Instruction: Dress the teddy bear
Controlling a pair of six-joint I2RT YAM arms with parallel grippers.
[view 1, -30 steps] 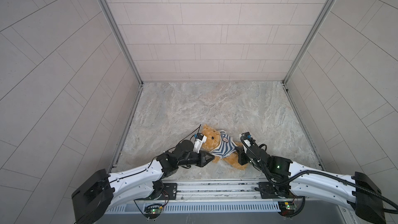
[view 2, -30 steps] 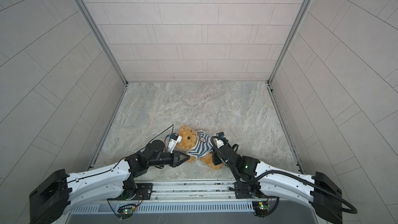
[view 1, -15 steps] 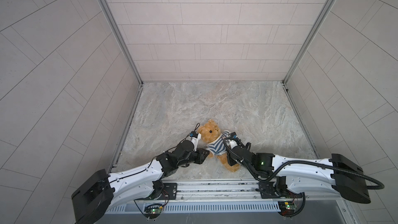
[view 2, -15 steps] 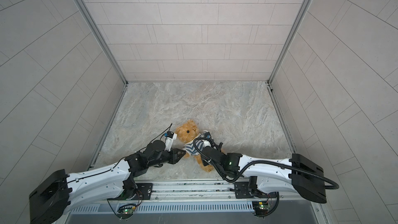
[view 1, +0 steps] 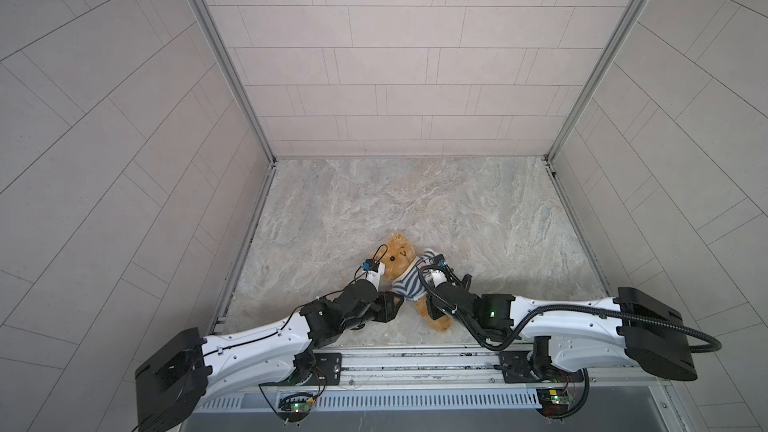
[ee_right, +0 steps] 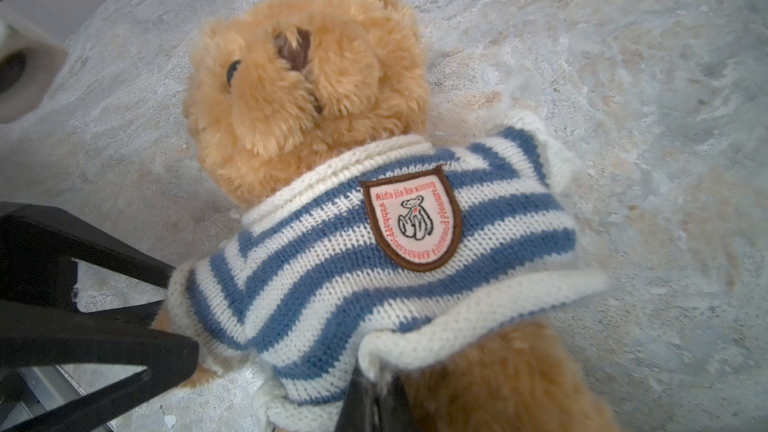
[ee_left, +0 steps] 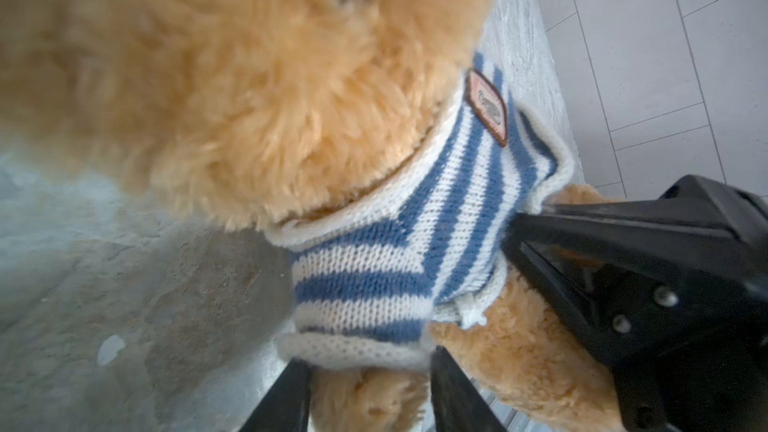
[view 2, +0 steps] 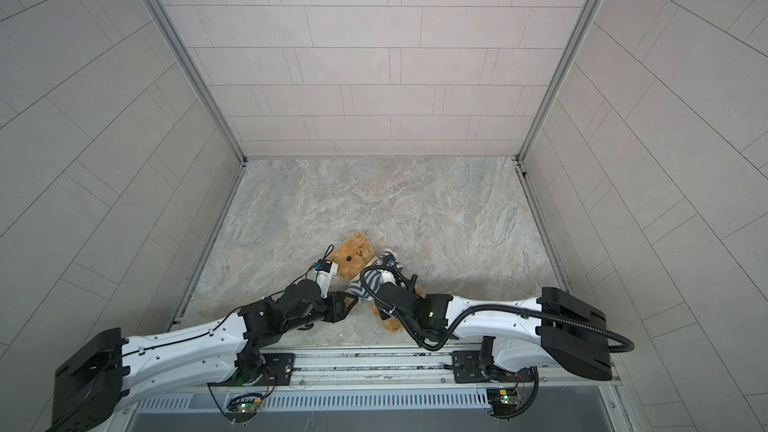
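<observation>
We found the teddy bear (view 1: pixel 400 259) lying face-up on the marbled surface (view 1: pixel 415 201), near its front edge & a bit left of ctr, head toward the back wall, legs toward the arms' rail (view 1: pixel 415 361). It wore the striped shirt (ee_right: pixel 316 292), blue & white knit. The neck opening sat round the neck and the body of the knit covered the torso, w/ a shield-shaped patch (ee_right: pixel 413 222) on the chest. The legs were bare below the hem. In both top views the two grippers flanked the torso, one per side. The left gripper (ee_left: pixel 370 361) was open: in the left wrist view its two fingers stood apart w/ a tuft of the bear's fur btwn them, tips at the cuff of the shirt's near sleeve and clamped on nothing. The right gripper (ee_right: pixel 376 386) was closed, tips together on the white hem at the other side of the shirt, and the knit looked pinched btwn them. The right wrist view cut off the rest of those fingers. The sleeve away from the left gripper lay flat on the surface; we couldn't tell whether an arm was in it.
</observation>
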